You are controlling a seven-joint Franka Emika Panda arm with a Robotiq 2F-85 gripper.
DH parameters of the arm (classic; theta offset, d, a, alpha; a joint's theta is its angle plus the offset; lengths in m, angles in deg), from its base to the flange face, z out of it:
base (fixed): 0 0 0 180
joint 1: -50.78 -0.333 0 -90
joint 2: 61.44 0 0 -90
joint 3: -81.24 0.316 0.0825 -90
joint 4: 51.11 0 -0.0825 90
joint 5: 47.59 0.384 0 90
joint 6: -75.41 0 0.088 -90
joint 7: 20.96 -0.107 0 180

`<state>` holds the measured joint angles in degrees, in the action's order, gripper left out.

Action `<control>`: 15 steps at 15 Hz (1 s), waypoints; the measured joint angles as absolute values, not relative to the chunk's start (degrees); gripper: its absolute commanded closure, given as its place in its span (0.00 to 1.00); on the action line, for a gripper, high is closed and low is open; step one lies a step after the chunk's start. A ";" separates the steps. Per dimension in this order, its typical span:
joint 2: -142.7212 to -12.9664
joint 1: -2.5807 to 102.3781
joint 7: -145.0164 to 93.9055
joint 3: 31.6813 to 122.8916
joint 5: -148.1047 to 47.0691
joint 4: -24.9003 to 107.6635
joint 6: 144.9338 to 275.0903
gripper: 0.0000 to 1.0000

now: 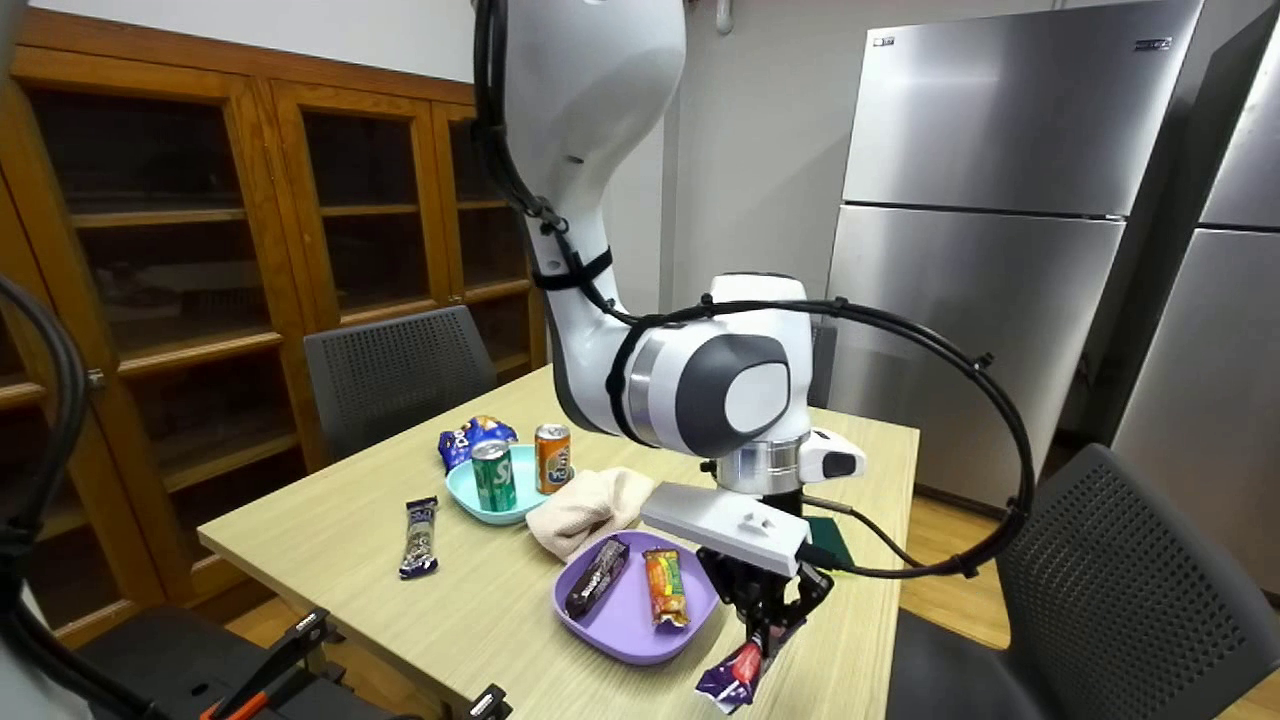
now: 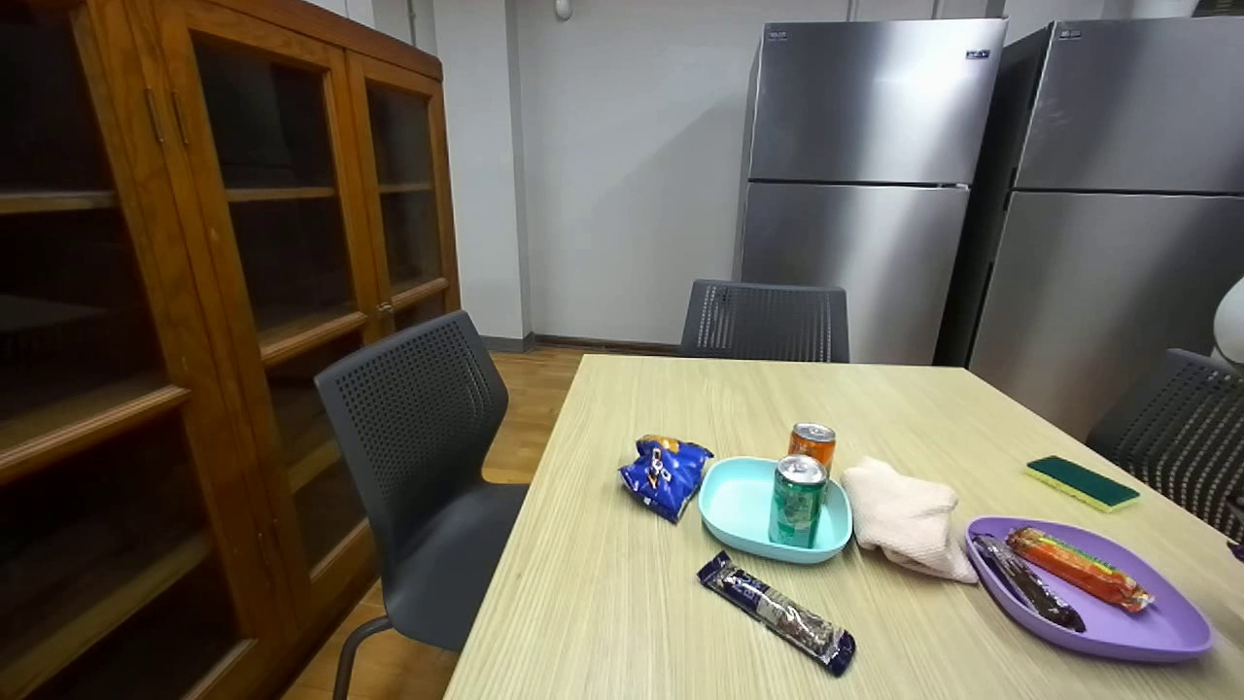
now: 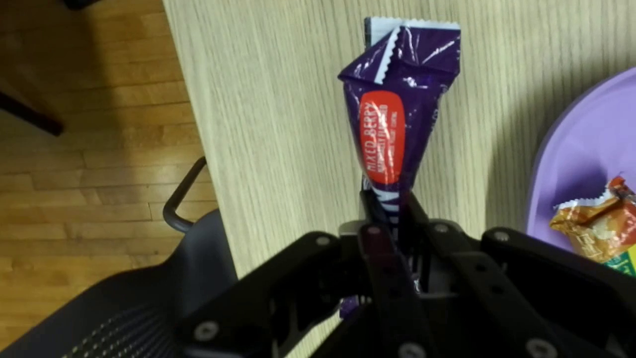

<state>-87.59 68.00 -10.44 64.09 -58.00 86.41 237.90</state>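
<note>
My gripper (image 1: 768, 632) is shut on a purple-wrapped bar with a red label (image 1: 738, 672). In the wrist view the gripper's fingertips (image 3: 390, 204) pinch the middle of this bar (image 3: 397, 124), and the fingers hide part of it. The bar appears held above the table, beside a purple plate (image 1: 640, 640). On the plate lie a dark-wrapped bar (image 1: 598, 578) and an orange-red bar (image 1: 666, 588). Both also show in an exterior view, the dark one (image 2: 1030, 583) left of the orange-red one (image 2: 1079, 569). The gripper is out of that view.
A turquoise tray (image 2: 739, 506) holds a green can (image 2: 797, 501) and an orange can (image 2: 812, 442). A blue snack bag (image 2: 666, 476), a beige cloth (image 2: 909, 515), a dark blue bar (image 2: 777, 614) and a green sponge (image 2: 1081, 483) lie on the table. Chairs (image 1: 1140, 560) stand around it.
</note>
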 measured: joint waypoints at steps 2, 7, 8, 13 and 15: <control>-86.54 66.43 -9.82 64.09 -61.05 87.93 240.38 0.97; -85.30 63.19 -6.53 65.28 -64.69 90.73 244.60 0.97; -85.22 62.85 -5.78 65.91 -65.06 91.11 245.10 0.97; -85.18 62.82 -1.10 71.58 -65.21 92.11 245.64 0.97; -85.20 63.87 1.20 75.13 -64.57 92.55 245.63 0.97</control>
